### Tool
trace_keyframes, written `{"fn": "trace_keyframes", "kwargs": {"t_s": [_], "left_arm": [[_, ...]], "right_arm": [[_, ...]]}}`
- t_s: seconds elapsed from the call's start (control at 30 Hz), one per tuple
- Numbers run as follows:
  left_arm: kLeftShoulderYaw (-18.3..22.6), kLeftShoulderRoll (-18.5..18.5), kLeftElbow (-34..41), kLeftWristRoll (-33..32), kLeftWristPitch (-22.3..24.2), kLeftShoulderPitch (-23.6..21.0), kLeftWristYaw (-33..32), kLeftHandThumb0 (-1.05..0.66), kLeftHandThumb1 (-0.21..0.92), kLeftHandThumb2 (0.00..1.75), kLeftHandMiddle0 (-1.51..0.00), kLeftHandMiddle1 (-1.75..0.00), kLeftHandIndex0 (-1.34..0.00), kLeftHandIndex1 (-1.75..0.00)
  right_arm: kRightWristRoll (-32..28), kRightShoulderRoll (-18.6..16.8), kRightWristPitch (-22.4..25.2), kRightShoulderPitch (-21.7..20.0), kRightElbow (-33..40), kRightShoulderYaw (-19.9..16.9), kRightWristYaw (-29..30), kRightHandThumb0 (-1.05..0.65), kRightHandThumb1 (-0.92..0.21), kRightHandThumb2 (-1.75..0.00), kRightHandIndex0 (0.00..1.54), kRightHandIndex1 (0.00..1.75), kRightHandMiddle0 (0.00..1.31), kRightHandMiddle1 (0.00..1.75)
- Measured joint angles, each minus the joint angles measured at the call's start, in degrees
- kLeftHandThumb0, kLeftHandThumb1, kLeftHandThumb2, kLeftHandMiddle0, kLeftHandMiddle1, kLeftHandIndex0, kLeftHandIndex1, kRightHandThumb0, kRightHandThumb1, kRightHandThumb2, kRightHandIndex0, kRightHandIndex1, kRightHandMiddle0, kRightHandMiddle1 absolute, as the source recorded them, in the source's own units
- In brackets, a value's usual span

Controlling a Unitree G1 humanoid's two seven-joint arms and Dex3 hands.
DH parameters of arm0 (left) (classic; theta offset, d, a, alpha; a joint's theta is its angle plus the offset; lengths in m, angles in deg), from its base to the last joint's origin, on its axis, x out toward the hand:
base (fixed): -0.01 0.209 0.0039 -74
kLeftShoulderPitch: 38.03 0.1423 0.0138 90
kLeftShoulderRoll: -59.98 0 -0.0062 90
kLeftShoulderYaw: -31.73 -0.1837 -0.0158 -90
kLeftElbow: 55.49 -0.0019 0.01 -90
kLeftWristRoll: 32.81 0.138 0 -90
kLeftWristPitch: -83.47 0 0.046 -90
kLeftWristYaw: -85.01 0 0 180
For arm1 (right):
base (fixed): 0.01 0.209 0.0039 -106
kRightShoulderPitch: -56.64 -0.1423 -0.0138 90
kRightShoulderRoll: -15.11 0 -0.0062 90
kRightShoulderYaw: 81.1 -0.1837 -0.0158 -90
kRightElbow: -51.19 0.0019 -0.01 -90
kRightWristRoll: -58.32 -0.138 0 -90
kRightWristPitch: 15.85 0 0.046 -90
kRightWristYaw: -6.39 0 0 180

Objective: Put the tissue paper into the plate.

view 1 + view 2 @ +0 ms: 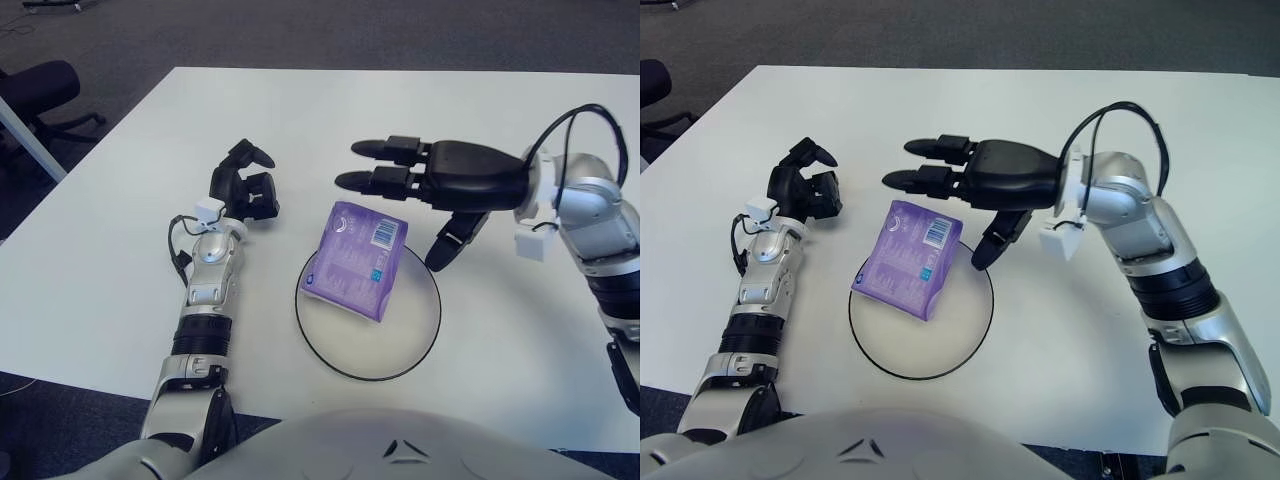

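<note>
Purple tissue pack lies in the plate, on its upper-left part, w/ the pack's far end and left corner overhanging the black rim onto the white table. Long axis runs diagonal: near end toward the plate's centre, far end pointing away from the robot and a bit to its right. Blue-white label sits at the far right corner, a small pale mark at the near left corner. Pack looks slightly propped, far end higher; can't tell for sure.

Right hand hovers just beyond and right of the pack, not touching it. Fingers apart and stretched out toward the robot's left, thumb hanging down toward the plate's right rim; nothing in the grip.

Left hand shows left of the plate, well apart from the pack, fingers curled in, holding nothing.

Views differ little: left eye view catches an office chair at the far left edge; right eye view shows more of the right forearm and elbow, cut off in the other.
</note>
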Motion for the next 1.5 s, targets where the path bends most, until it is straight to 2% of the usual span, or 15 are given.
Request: {"fn": "trace_keyframes", "kwargs": {"t_s": [0.27, 0.43, 0.47, 0.73, 0.9, 1.03, 1.13, 1.2, 1.33, 1.5], "left_arm": [[0.2, 0.0, -0.3, -1.0, 0.0, 0.0, 1.1, -0.5, 0.23, 1.42, -1.3, -1.75, -0.68, -1.75], [0.2, 0.0, -0.4, -1.0, 0.0, -0.2, 1.1, -0.51, 0.23, 1.42, -1.31, -1.75, -0.68, -1.75], [0.2, 0.0, -0.4, -1.0, 0.0, -0.2, 1.1, -0.51, 0.23, 1.42, -1.31, -1.75, -0.68, -1.75], [0.6, 0.1, -0.4, -1.2, 0.0, 0.0, 1.1, -0.51, 0.23, 1.42, -1.31, -1.75, -0.68, -1.75], [0.6, 0.1, -0.4, -1.3, 0.0, 0.0, 1.1, -0.51, 0.23, 1.42, -1.31, -1.75, -0.68, -1.75], [0.6, 0.1, -0.4, -1.3, 0.0, 0.0, 1.1, -0.5, 0.23, 1.42, -1.31, -1.75, -0.68, -1.75], [0.6, 0.1, -0.3, -1.2, 0.0, 0.0, 1.1, -0.5, 0.24, 1.41, -1.32, -1.75, -0.67, -1.75], [0.5, 0.1, -0.2, -1.1, 0.0, 0.0, 1.1, -0.5, 0.24, 1.41, -1.32, -1.75, -0.67, -1.75], [0.5, 0.2, -0.1, -1.1, 0.0, 0.0, 1.1, -0.5, 0.24, 1.41, -1.32, -1.75, -0.67, -1.75], [0.5, 0.2, 0.0, -1.0, 0.0, 0.0, 1.1, -0.5, 0.24, 1.4, -1.32, -1.75, -0.67, -1.75]], "right_arm": [[5.1, -0.4, 1.3, 0.0, -2.3, -4.3, 5.5, -0.78, -0.83, -0.58, 0.0, 0.0, 0.0, 0.01], [5.7, 0.4, -3.2, 0.4, -11.6, -6.6, 9.4, -0.84, -0.91, -0.61, 0.05, 0.02, 0.0, 0.0], [6.2, 0.5, -2.9, 0.6, -12.8, -6.9, 9.8, -0.85, -0.91, -0.61, 0.06, 0.03, 0.0, 0.0], [9.0, -1.0, 5.1, 1.0, -15.2, -7.3, 13.5, -0.9, -0.92, -0.53, 0.11, 0.06, 0.01, 0.03], [11.0, -2.3, 9.7, 1.3, -15.3, -7.5, 16.9, -0.9, -0.92, -0.5, 0.14, 0.09, 0.0, 0.16], [13.7, -5.3, 10.7, 2.6, -17.1, -7.6, 23.6, -0.89, -0.92, -0.51, 0.17, 0.13, 0.0, 0.32], [14.9, -7.6, 12.0, 3.9, -18.0, -7.6, 26.9, -0.86, -0.92, -0.53, 0.13, 0.31, 0.0, 0.46], [14.8, -9.4, 14.0, 4.8, -18.0, -7.9, 28.8, -0.84, -0.92, -0.54, 0.08, 0.48, 0.0, 0.56], [12.5, -14.2, 19.3, 7.1, -17.4, -9.9, 32.6, -0.78, -0.92, -0.56, 0.08, 0.66, 0.0, 0.74], [9.2, -19.3, 24.7, 11.1, -15.8, -12.0, 36.2, -0.71, -0.9, -0.59, 0.16, 0.83, 0.0, 0.94]]}}
